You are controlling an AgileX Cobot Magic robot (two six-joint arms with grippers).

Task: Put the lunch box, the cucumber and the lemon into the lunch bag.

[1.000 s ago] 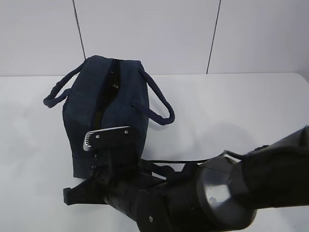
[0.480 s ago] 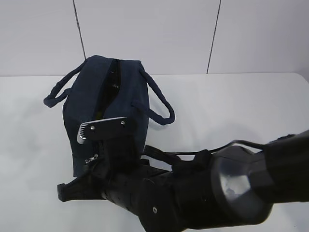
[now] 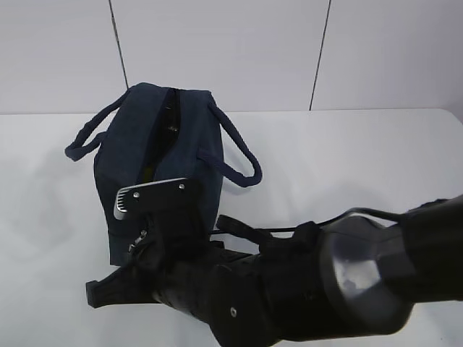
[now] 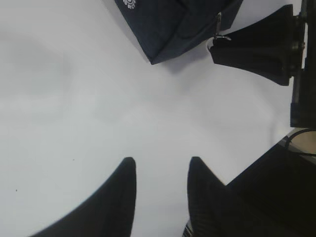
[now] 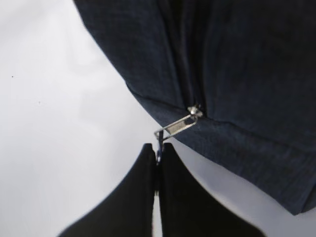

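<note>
1. The right pincer (image 5: 158, 153) is pressed together on the ring of the zipper pull (image 5: 178, 126) at the near end of the bag (image 3: 155, 155), with the ring pinched at the very tips.
2. The left pincer (image 4: 160, 170) is apart and holds nothing; it hangs over bare tabletop (image 4: 74, 98), with the bag's corner at about 1 o'clock of it in the left wrist view.
3. Change: over the last second the right arm has barely moved at the bag's near end, and the pull has gone from hidden behind it to showing low on that end face, at about 6 o'clock of the bag. The left jaws have spread a little.
4. The top slit (image 3: 168, 119) shows dark and parted along the bag's top; I judge the zipper is drawn to the near end, so the bag is open enough for loading.
5. The bag stands upright at about 10 o'clock on the tabletop, handles flopped to either side.
6. The lunch box, cucumber and lemon appear in no view; where they are cannot be told.
7. Next, in my judgement: let go of the ring, then fetch the first item.
</note>
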